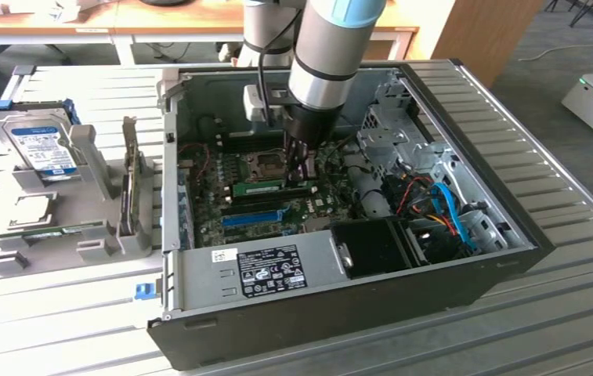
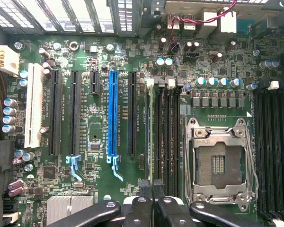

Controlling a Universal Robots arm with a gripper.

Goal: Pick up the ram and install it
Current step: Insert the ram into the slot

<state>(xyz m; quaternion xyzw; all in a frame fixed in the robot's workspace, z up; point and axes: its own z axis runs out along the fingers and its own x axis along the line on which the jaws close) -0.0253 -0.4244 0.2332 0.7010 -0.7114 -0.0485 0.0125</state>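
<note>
Obs.: Black sheet-metal case (image 1: 380, 305), side panel off, lies flat on a ribbed grey slatted table (image 1: 568, 235). The green motherboard (image 1: 211, 200) is exposed inside it.

Board surface, wrist view: matte green laminate (image 2: 97, 127) dense with small solder parts and silver-capped cylindrical capacitors. There are long black plastic slots, one bright blue expansion slot (image 2: 112, 113) and one white slot (image 2: 34, 106). Also a square CPU socket (image 2: 217, 163) in a bright metal frame, and a finned silver heatsink (image 2: 68, 208).

Exterior view: the arm's grey tubular link drops into the case, and the gripper (image 1: 301, 182) reaches down to the board. The blue expansion slot (image 1: 254, 218) sits just nearer the camera than the gripper. To the exterior view's left, outside the case, a silver hard drive (image 1: 40, 145) with a blue-white label stands in a grey plastic rack.

The ram (image 1: 270, 189): thin, narrow green stick, on edge in one of the black memory slots between the blue slot and the CPU socket (image 1: 267, 163). It runs left-right in the exterior view.

Fingers: black, blunt-tipped fingers (image 2: 143, 198) drawn narrow, nearly touching. In the wrist view the gripper (image 2: 152, 187) sits over one end of the ram (image 2: 152, 132), whose thin top edge runs straight into the slit between the tips. Reads as pinched on the board. In the exterior view that is the stick's right end, with the rest extending left, clear of the fingers.
</note>
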